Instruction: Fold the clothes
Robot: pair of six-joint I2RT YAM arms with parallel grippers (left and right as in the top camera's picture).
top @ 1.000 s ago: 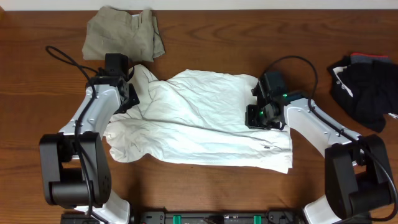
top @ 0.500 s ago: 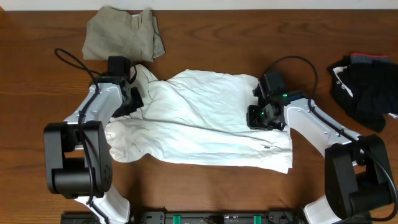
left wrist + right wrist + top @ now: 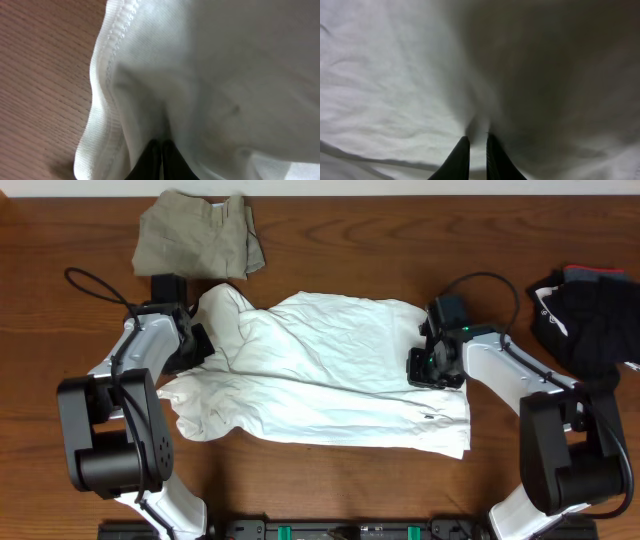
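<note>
Overhead, three garments lie on a brown wood-grain table (image 3: 350, 240): one white T-shirt (image 3: 320, 380), one pair of khaki trousers (image 3: 195, 235) and one black bundle (image 3: 590, 320). The white T-shirt is soft, matte cotton, spread wide and rumpled between the two arms, with shallow creases running across it and an uneven outline. The left gripper (image 3: 197, 346) sits at its left edge and the right gripper (image 3: 426, 368) on its right part, so the cloth stretches from one to the other. The khaki trousers are a crumpled, roughly square heap beyond the left gripper, close to the shirt's raised corner; whether they touch it cannot be told. The black bundle is a dark lump with a thin pale line on it, well apart from the right gripper on its outer side. In the left wrist view the left gripper (image 3: 161, 150) has its two black fingers pressed together on a fold of the shirt, with a ribbed, double-stitched hem (image 3: 107, 75) curling just beside them over bare wood. In the right wrist view the right gripper (image 3: 477, 145) has its fingers nearly together, over finely wrinkled white cloth.
</note>
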